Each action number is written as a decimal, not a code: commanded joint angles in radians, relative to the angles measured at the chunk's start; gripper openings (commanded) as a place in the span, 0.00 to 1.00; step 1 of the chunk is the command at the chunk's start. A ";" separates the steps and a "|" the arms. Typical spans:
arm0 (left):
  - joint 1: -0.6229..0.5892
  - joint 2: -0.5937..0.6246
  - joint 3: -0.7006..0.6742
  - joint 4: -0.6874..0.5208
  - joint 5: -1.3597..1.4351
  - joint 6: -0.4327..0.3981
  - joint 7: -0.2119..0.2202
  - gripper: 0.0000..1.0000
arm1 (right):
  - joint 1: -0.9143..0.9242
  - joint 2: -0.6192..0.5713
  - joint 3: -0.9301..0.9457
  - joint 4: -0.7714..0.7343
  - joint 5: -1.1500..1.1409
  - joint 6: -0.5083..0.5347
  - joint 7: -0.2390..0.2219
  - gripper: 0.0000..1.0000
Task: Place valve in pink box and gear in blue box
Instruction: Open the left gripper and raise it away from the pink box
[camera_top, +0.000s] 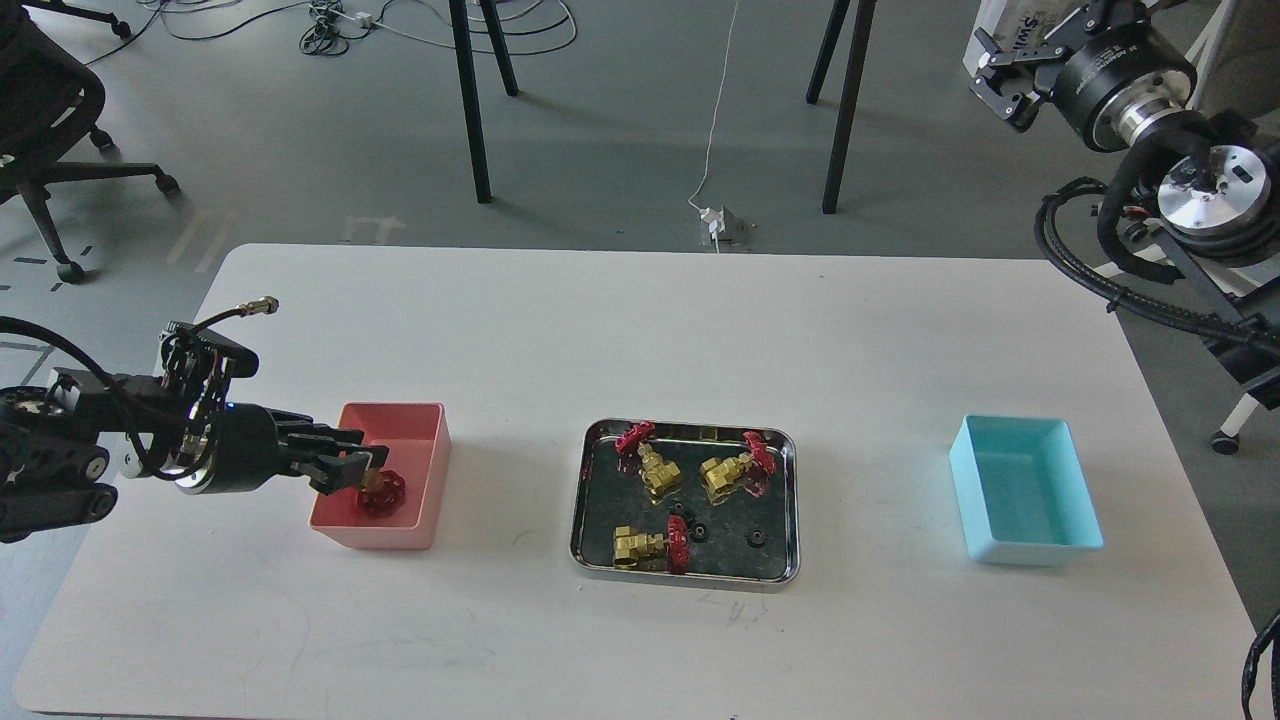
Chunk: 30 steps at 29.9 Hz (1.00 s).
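Note:
The pink box stands at the left of the table. One valve lies inside it, red handwheel up. My left gripper hovers over the box's left side, just above and left of that valve, fingers apart and empty. Three more valves lie in the steel tray at the centre, with three small black gears. The blue box stands empty at the right. My right gripper is raised far off the table at the top right, seen small.
The white table runs on well behind the boxes and in front of them. Black stand legs and a cable with a plug are on the floor beyond it. An office chair stands at the far left.

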 joint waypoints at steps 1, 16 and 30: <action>-0.002 0.015 -0.064 -0.022 -0.001 -0.002 0.000 0.51 | -0.001 -0.006 0.000 0.001 0.000 0.000 0.000 1.00; 0.146 0.137 -1.019 -0.297 -0.639 -0.495 0.000 0.79 | 0.037 -0.170 -0.294 0.230 -0.601 0.178 -0.005 1.00; 0.495 -0.425 -1.524 -0.168 -0.892 -0.542 0.000 0.88 | 0.522 -0.215 -1.230 0.641 -1.202 0.420 -0.003 1.00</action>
